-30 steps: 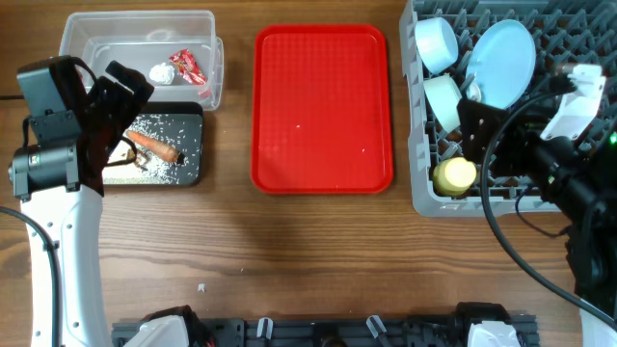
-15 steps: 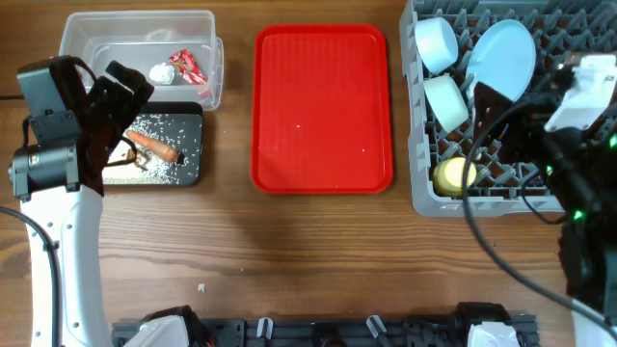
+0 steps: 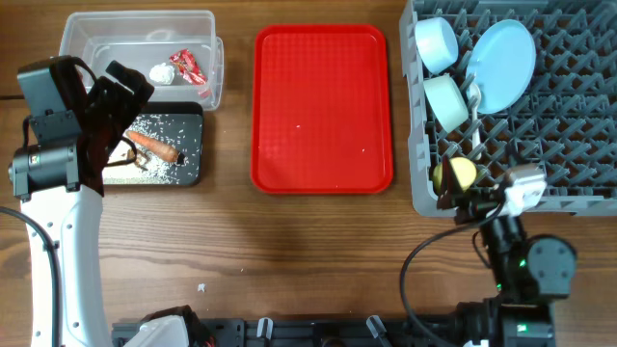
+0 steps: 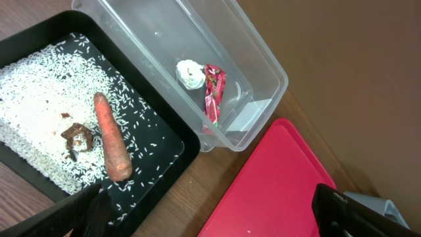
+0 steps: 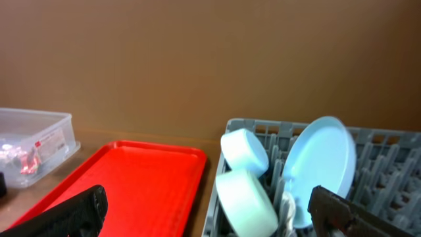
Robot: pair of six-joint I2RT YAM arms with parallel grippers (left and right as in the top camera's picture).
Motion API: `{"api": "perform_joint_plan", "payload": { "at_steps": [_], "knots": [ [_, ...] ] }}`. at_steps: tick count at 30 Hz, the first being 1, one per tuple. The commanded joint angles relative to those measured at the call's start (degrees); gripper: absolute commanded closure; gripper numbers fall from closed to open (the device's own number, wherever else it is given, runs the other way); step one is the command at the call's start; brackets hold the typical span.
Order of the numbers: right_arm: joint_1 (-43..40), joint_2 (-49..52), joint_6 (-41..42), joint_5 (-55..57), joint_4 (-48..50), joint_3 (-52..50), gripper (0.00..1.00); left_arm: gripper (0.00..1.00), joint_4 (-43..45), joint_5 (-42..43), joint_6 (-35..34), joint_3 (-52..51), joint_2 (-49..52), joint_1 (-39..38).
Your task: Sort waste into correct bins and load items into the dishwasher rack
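The clear tub (image 3: 87,39) holds the red-and-white wrapper (image 3: 186,66) and the white tissue (image 3: 162,72). The black tray (image 3: 190,159) holds the carrot (image 3: 157,146), rice (image 3: 166,123) and brown scraps (image 4: 75,138). The grey rack (image 3: 578,145) holds the plate (image 3: 501,63), two bowls (image 3: 436,43) (image 3: 445,100), the yellow cup (image 3: 456,174) and the white spoon (image 3: 473,106). My left gripper (image 3: 123,96) is open and empty over the black tray's left part. My right gripper (image 3: 468,204) is open and empty at the rack's front left corner.
The flat red serving tray (image 3: 322,106) lies in the middle between the bins and the rack, with a few specks on it. A small crumb (image 3: 201,286) lies on the wooden table near the front.
My right arm has pulled back from over the rack toward the table's front edge, uncovering the spoon beside the plate. The left arm has not moved.
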Motion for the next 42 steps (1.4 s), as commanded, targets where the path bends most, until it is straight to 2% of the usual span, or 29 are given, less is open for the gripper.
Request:
{"api": "perform_joint_plan", "payload": {
  "at_steps": [1,10,19,21,29,42],
  "knots": [
    [0.9,-6.7,0.6,-1.4,2.5,-6.2,0.00,0.00,0.0,0.5,1.0,0.4,-0.1,-0.1],
    [4.0,-11.3,0.6,4.0,6.2,-11.1,0.00,0.00,0.0,0.5,1.0,0.4,-0.1,-0.1],
    [4.8,-13.8,3.6,3.8,10.3,-16.0,0.00,0.00,0.0,0.5,1.0,0.4,-0.1,-0.1],
    [4.8,-16.9,3.5,3.9,8.9,-17.3,0.00,0.00,0.0,0.5,1.0,0.4,-0.1,-0.1],
    [4.9,-17.2,3.6,4.1,-0.2,-17.2,0.00,0.00,0.0,0.5,1.0,0.4,-0.1,-0.1],
    [4.9,-17.1,3.5,4.0,0.0,-17.2,0.00,0.00,0.0,0.5,1.0,0.4,-0.1,-0.1]
  ]
}}
